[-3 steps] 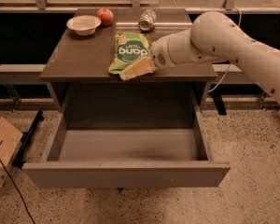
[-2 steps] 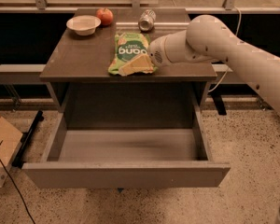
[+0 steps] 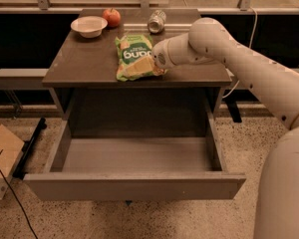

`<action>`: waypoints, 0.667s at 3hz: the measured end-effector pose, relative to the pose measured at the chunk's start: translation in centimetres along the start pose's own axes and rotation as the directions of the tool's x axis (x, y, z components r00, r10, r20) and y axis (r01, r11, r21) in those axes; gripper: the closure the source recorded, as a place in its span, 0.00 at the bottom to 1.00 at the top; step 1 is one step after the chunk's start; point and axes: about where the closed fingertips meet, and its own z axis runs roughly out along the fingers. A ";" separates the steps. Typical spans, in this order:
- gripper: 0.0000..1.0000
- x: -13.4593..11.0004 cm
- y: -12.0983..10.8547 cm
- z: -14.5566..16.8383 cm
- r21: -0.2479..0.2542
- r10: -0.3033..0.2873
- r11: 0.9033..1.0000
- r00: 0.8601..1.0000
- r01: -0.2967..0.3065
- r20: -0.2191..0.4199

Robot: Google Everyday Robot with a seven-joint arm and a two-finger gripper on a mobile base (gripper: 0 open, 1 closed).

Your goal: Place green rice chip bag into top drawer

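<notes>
Camera view: nudging the white gripper point(image 3: 157, 59) slightly further left than a second ago, against the right edge of the crinkly bright green rice chip bag point(image 3: 133, 57), shifted slightly left on the dark table point(image 3: 84, 63). Not showing whether gripping or not. Leaving the wide grey metal top drawer point(image 3: 134, 185) open below.

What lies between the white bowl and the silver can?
In the camera view, a red apple lies between the white bowl and the silver can. The hand is nearer the front, at the edge of the green rice chip bag.
</notes>
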 end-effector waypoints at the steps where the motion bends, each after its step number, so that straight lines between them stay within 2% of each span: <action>1: 0.39 0.0 -0.2 0.9 -0.011 0.000 1.000 1.000 0.000 -0.004; 2: 0.62 -0.6 0.1 0.2 -0.009 -0.030 1.000 0.999 0.030 -0.019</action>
